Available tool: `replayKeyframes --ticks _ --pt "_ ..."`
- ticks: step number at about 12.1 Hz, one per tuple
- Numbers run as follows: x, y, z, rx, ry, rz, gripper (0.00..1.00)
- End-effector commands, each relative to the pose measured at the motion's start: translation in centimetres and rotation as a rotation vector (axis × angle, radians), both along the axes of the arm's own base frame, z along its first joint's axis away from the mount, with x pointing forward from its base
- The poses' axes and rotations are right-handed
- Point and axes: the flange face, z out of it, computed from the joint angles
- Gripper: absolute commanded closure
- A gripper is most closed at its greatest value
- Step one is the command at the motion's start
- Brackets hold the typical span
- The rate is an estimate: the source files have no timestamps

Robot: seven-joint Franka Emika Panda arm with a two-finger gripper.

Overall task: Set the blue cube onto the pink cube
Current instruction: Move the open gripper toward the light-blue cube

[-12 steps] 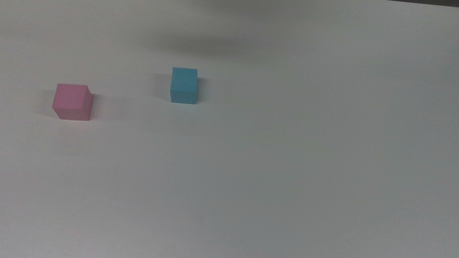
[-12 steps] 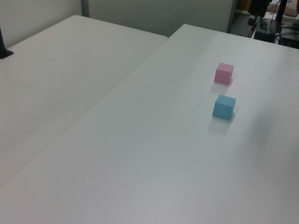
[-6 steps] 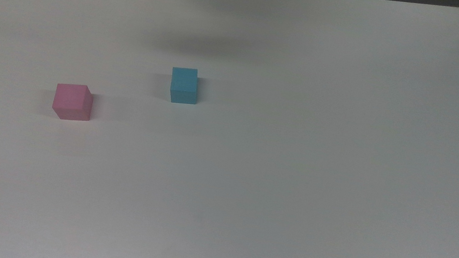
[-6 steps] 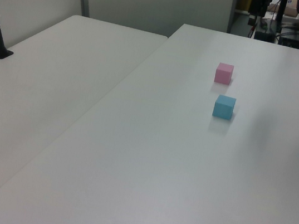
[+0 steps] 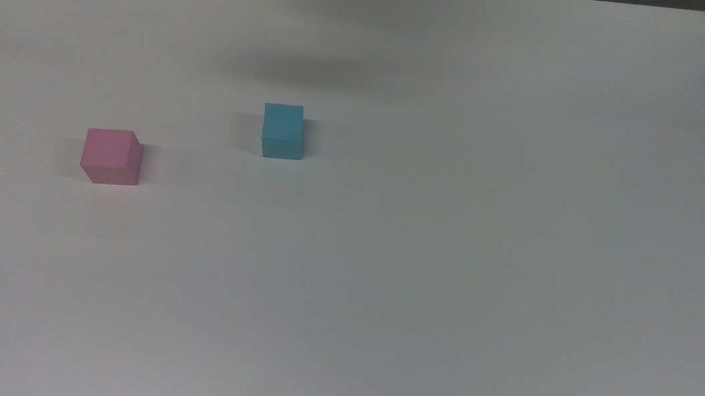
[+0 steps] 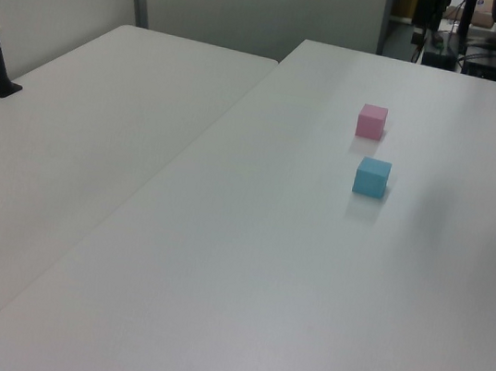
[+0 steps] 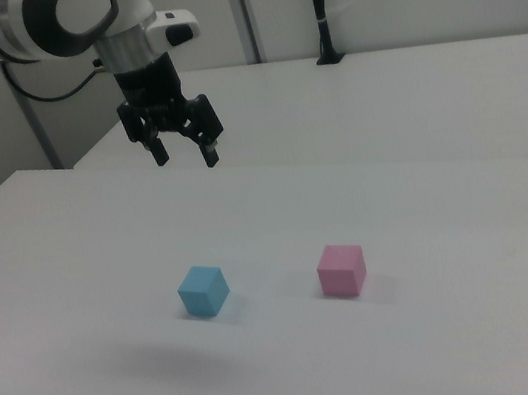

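The jaws (image 7: pixel 184 153) hang high above the surface (image 5: pixel 455 237), spread apart and holding nothing. The blue cube (image 7: pixel 203 290) sits flat on the surface well below them, and in the right view it lies almost straight beneath; the pink cube (image 7: pixel 341 270) rests further off to the right view's right, apart from the blue one with bare surface between. The step in hand looks like the approach to the blue cube. To do it well, the jaws should come down centred over the cube with the two fingers lined up with a pair of opposite flat faces, low enough to grip at mid-height, and close evenly so the cube does not twist or skid. In the top view the blue cube (image 5: pixel 282 131) stands roughly square to the far edge, while the pink cube (image 5: pixel 111 156) is turned slightly. Both cubes sit well in from every edge, so descent, lift and carry across seem to have plenty of open room.
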Motion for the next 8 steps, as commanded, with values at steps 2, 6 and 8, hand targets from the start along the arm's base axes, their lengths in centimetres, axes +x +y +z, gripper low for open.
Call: replayKeyframes --ticks 2,6,8 --pt "-0.6 0.0 -2.1 0.001 0.059 0.193 0.00" --pt "-0.7 1.4 -8.2 0.036 0.114 0.205 0.00" --pt "-0.4 2.2 -11.0 0.110 0.072 0.176 0.00"
